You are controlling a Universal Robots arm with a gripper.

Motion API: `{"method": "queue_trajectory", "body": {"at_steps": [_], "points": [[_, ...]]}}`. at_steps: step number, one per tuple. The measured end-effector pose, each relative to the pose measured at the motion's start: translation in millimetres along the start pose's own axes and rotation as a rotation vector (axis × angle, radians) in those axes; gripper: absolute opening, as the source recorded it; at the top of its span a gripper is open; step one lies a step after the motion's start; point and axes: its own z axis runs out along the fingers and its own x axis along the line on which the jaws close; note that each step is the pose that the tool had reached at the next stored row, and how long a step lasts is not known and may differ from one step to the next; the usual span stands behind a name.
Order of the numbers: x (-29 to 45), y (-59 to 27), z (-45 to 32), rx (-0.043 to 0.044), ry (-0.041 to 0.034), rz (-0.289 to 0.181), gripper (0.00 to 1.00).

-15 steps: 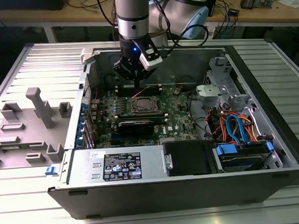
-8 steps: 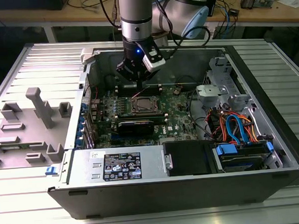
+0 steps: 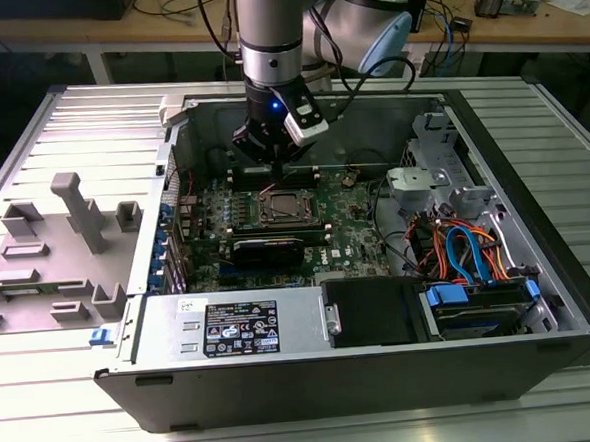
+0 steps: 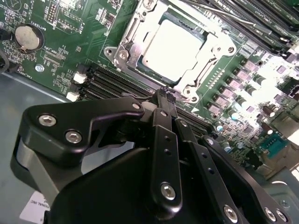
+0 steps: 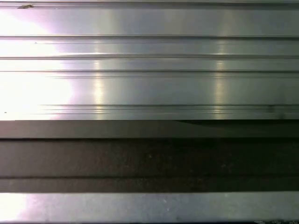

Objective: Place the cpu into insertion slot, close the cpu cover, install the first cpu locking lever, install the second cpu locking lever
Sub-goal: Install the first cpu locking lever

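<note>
The cpu [image 4: 173, 44] lies flat in the insertion slot [image 3: 288, 207] on the green motherboard, its pale metal top showing through a square window. The cpu cover [image 4: 132, 36], a shiny silver frame, is down over it. A thin metal locking lever [image 4: 219, 11] runs along the socket's far side; I cannot tell whether it is latched. My gripper [image 4: 164, 93] hangs just above the board at the socket's edge, beside the memory slots. Its black fingers [image 4: 162, 114] meet at the tips with nothing between them. In the exterior view the gripper [image 3: 271, 152] hovers over the socket's back edge.
Long black memory slots [image 4: 117, 86] and a coin battery [image 4: 29, 37] flank the socket. A black card [image 3: 267, 248], a power supply [image 3: 236, 325] and a drive bay with cables [image 3: 467, 256] crowd the case. Grey fixtures [image 3: 70, 230] stand at the exterior view's left. A ribbed aluminium surface [image 5: 149, 60] shows in the first wrist view.
</note>
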Motion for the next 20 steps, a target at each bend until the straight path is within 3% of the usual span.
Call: {"method": "queue_trajectory", "body": {"at_steps": [20], "points": [[-16.8, 6.5, 13.3, 0.0021, 0.0000, 0.000, 0.11]]}}
